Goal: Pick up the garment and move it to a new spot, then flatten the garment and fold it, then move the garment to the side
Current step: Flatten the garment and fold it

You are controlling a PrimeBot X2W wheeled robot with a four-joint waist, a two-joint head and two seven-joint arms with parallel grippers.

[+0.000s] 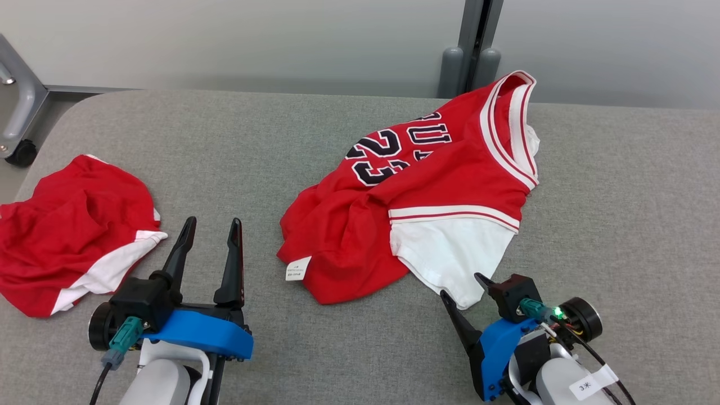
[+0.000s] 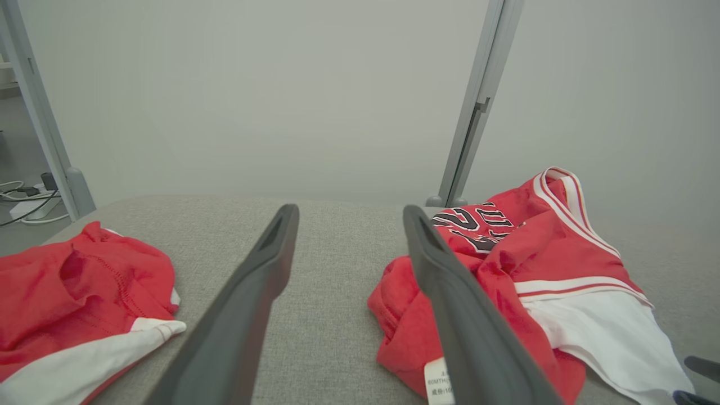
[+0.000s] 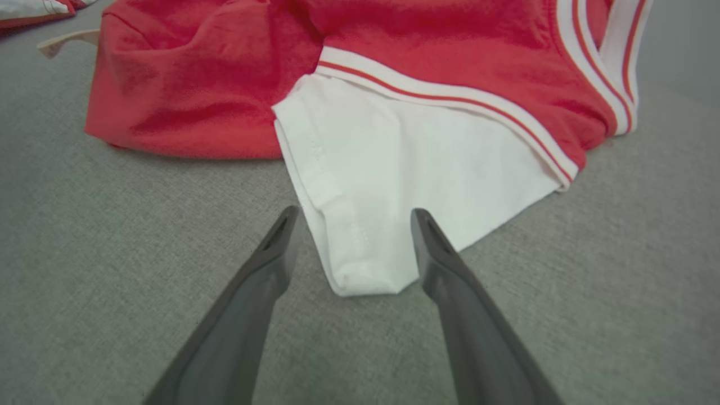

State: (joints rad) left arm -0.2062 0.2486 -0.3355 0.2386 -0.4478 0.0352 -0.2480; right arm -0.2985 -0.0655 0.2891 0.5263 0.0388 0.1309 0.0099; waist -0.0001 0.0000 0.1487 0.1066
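A crumpled red jersey (image 1: 427,185) with the number 23 and white trim lies right of the table's middle. Its white sleeve (image 1: 450,253) points toward me. My right gripper (image 1: 462,286) is open, low over the table, with the tip of the white sleeve (image 3: 365,264) between its fingers. The jersey (image 2: 523,264) also appears to the right of my left gripper (image 2: 351,212). That left gripper (image 1: 214,225) is open and empty, above bare table between the two garments. A second red and white garment (image 1: 73,230) lies bunched at the left edge.
The grey fabric-covered table (image 1: 360,349) has a rounded far-left corner. Behind it stand a pale wall and a grey post (image 1: 469,50). A metal frame with a caster wheel (image 1: 22,152) sits on the floor at the far left.
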